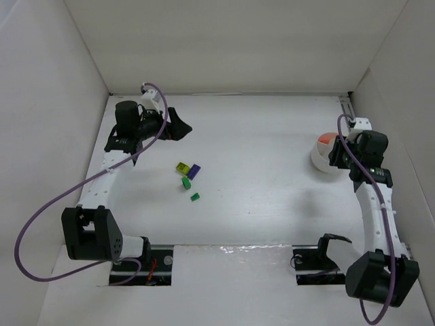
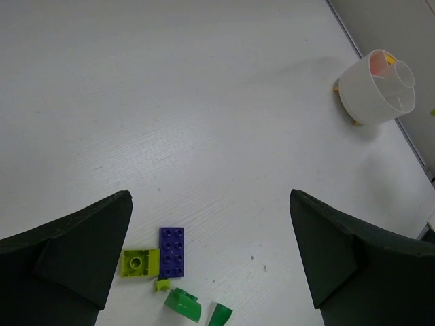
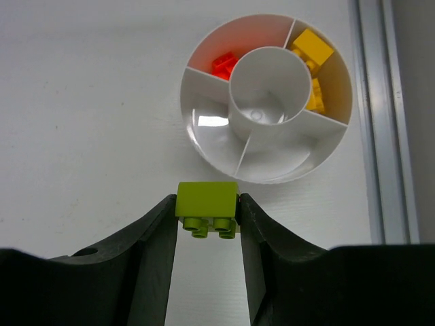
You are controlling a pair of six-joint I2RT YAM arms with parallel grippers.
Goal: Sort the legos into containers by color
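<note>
The right gripper [image 3: 209,201] is pinching a lime green brick [image 3: 207,206] between its fingertips, the pads flat on two opposite smooth sides and the studs showing on the face toward the wrist. Just ahead of those fingertips sits the white bowl [image 3: 268,178]. Its far-left wedge holds a red brick [image 3: 223,65], its far-right wedge holds yellow bricks [image 3: 312,49], and the two wedges nearest the fingers look bare.

The left gripper [image 2: 209,204] is spread wide and holds nothing. Just below and between its fingers lie a purple brick [image 2: 171,252], a second lime brick [image 2: 139,262] and two dark green pieces [image 2: 183,304].

I judge these bricks very light, rigid and slick, not fragile. A squeeze across the flat parallel sides should hold better than one on the studs or corners, where a brick could pop out.

No brand, label or writing can be read on anything
</note>
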